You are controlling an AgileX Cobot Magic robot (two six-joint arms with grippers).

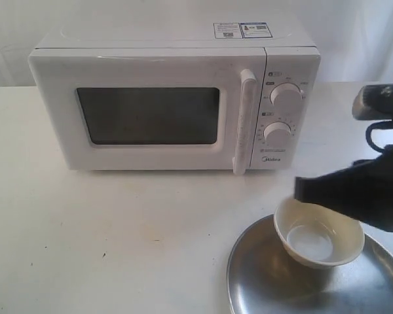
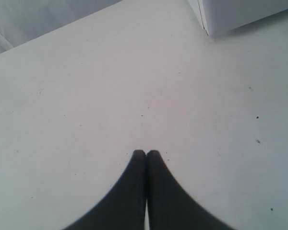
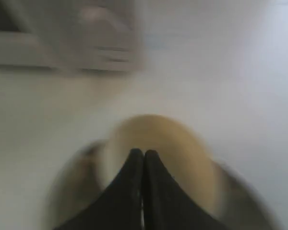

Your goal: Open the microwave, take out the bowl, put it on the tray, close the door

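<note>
Left gripper [image 2: 146, 152]: fingers pressed together on nothing, poised over bare table [image 2: 86, 96] on the left; it does not show in the exterior view.
Microwave [image 1: 170, 39]: stands at the far side of the table, left of centre.
Door [image 1: 150, 114]: lies flush with the front, its handle [image 1: 244, 121] upright beside the knobs, so it reads as shut.
Tray [image 1: 262, 281]: near right, partly cut off by the frame edge.
Bowl [image 1: 319, 235]: out of the oven, upright and empty on the far part of the tray.
Right gripper [image 1: 302, 190]: tips closed together well above the bowl.
Progress: opening, removal, placing and closing all look done.
Left to do: probably only drawing the right arm back.
</note>
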